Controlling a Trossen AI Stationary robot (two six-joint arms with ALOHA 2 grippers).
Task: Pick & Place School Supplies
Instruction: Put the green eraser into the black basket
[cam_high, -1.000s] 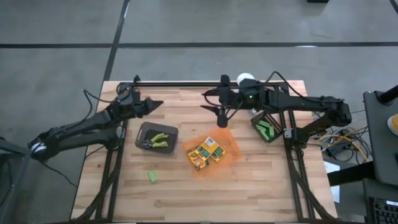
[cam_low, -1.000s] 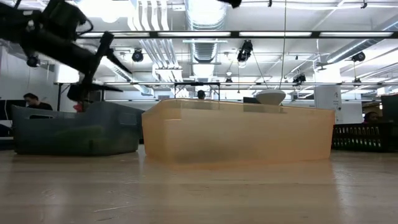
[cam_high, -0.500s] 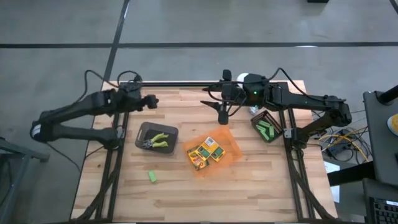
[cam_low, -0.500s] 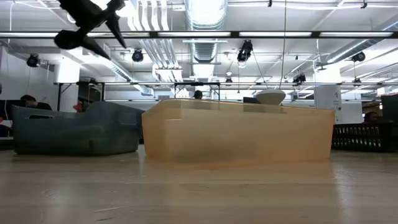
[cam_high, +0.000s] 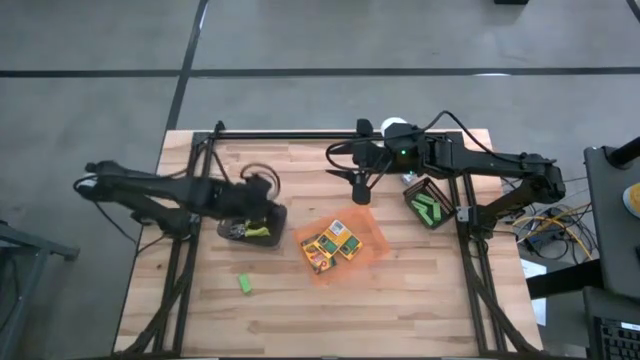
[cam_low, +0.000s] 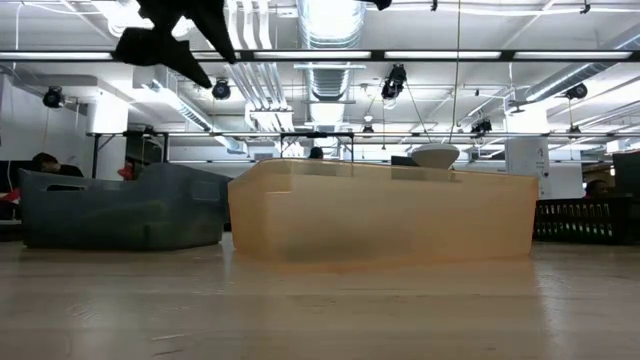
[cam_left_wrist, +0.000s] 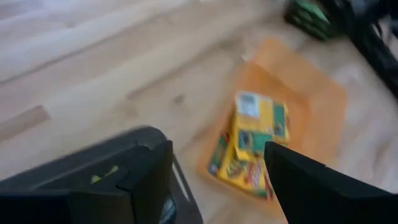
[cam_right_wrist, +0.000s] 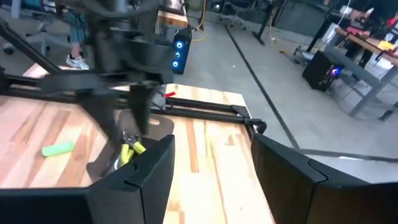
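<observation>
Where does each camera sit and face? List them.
High: overhead, straight down on wooden table; both arms.
Low: table height, facing orange translucent flat tray; left arm above.
Left wrist: behind left pincer, facing yellow-and-green crayon boxes.
Right wrist: behind right pincer, facing dark grey bin.
Shared: high and low show the tray.

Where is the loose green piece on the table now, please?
In the high view the green piece lies alone on the bare wood, nearer the front edge, below the grey tray and left of the orange tray.
</observation>
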